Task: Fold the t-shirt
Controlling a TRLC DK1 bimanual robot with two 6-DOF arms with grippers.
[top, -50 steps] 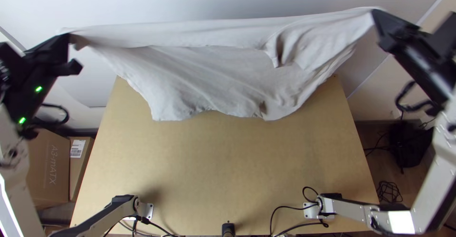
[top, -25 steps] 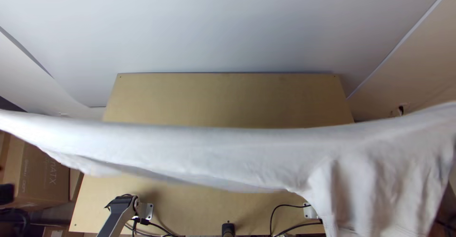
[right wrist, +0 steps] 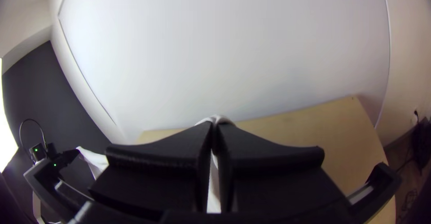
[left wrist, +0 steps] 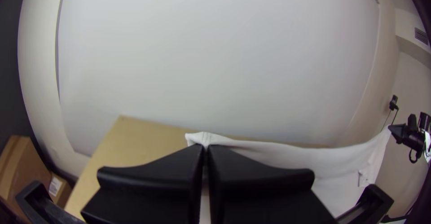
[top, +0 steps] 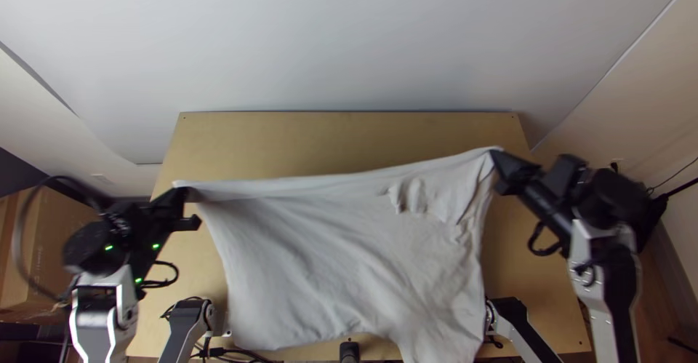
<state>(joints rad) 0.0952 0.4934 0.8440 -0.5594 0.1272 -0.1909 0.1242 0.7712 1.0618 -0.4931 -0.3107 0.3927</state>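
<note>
The white t-shirt (top: 327,261) is stretched between both grippers above the table, its upper edge nearly straight and the rest hanging toward the near side. At its left corner my left gripper (top: 182,194) is shut on the cloth; in the left wrist view, the left gripper (left wrist: 205,150) pinches a bit of fabric. My right gripper (top: 497,161) holds the other upper corner, slightly farther up the picture. In the right wrist view, the right gripper (right wrist: 214,127) is shut with cloth between its tips. A small bunched fold lies near the right part of the shirt.
The wooden table (top: 342,141) shows bare beyond the shirt's upper edge, with a pale wall (top: 349,36) behind it. Cardboard boxes (top: 43,246) stand off the table's left side. Cables lie by the arm bases at the near edge.
The shirt swung from beyond the far table edge toward the near side, passing close under the top camera, and now hangs lower over the table. Both grippers moved with it, keeping their hold.
</note>
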